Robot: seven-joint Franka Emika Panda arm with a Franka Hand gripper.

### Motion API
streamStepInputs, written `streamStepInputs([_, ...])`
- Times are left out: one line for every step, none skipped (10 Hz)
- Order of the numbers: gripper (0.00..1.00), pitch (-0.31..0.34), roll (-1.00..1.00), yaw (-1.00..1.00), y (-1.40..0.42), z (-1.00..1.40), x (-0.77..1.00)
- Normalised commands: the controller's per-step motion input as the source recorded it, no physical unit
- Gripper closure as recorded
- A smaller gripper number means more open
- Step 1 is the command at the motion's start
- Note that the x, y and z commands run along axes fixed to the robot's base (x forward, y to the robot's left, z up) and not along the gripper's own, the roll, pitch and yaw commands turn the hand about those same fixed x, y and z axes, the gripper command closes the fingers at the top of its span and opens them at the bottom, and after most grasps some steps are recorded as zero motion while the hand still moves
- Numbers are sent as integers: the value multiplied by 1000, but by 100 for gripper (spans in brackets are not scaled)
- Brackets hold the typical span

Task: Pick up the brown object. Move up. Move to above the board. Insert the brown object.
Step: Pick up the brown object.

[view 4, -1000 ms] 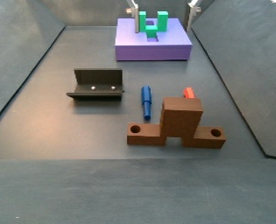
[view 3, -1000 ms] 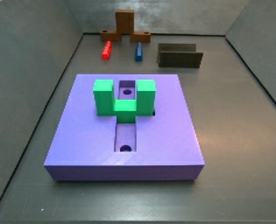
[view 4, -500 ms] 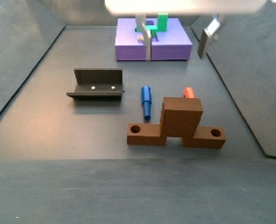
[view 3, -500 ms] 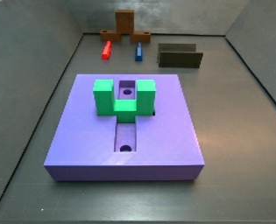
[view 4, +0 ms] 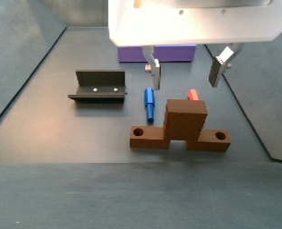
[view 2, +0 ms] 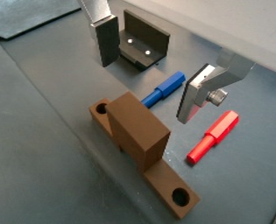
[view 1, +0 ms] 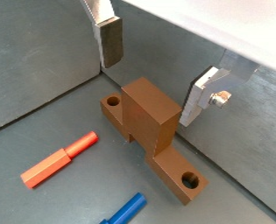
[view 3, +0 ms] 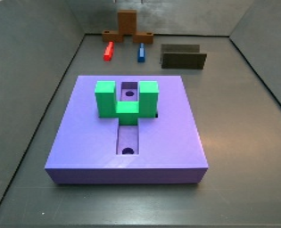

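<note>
Two fingers: my claw (view 4: 185,74) hangs with its silver plates spread apart, nothing between them, above and just behind the brown object.
Claw in wrist views: both wrist views show my claw (view 1: 154,68) (view 2: 148,72) parted over the raised block of the brown object, not touching it.
Fingers: one finger (view 1: 112,40) is upright beside the block; its partner (view 2: 200,92) is tilted on the opposite side.
Brown object: the brown object (view 4: 179,128) rests on the floor, its tall block standing up from a flat bar with a round hole at each end. In a side view it sits against the far wall (view 3: 130,27), well apart from the board.
Brown object close up: both wrist views show it (view 1: 150,124) (view 2: 140,139) whole and unheld on the floor.
Board: the board (view 3: 127,134) is a purple-blue slab lying mid-floor, with a long groove along its middle. In a side view only a strip of it (view 4: 167,54) shows behind my claw.
Green block: the green block (view 3: 127,100) stands on the board across the groove.
Red peg: the red peg (view 4: 192,94) lies just behind the brown object; it also shows in both wrist views (view 1: 60,159) (view 2: 213,136).
Blue peg: the blue peg (view 4: 148,103) lies on the floor beside the brown object, between it and the dark bracket.
Dark bracket: the dark bracket (view 4: 100,87) stands on the floor, apart from the pegs.
</note>
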Motion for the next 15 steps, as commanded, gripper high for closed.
streamStepInputs([0,0,-4,0,0,-254,0])
streamStepInputs([0,10,6,-17,0,-366,0])
streamStepInputs([0,54,40,-51,237,-303,0])
streamStepInputs([0,40,36,-43,180,-220,0])
streamStepInputs([0,53,26,-106,169,-117,-17])
streamStepInputs([0,17,0,-143,140,-114,-57])
streamStepInputs([0,9,0,-314,74,-177,0])
streamStepInputs([0,4,0,-389,40,-229,0])
streamStepInputs([0,0,-44,-449,74,-294,0])
streamStepInputs([0,0,-21,-383,97,-240,0])
streamStepInputs([0,3,0,-177,140,-251,0])
streamStepInputs([0,0,0,-94,134,-263,9])
streamStepInputs([0,0,-4,-80,134,-260,23])
streamStepInputs([0,0,-13,-57,94,-277,37])
streamStepInputs([0,6,-6,-37,0,-217,111])
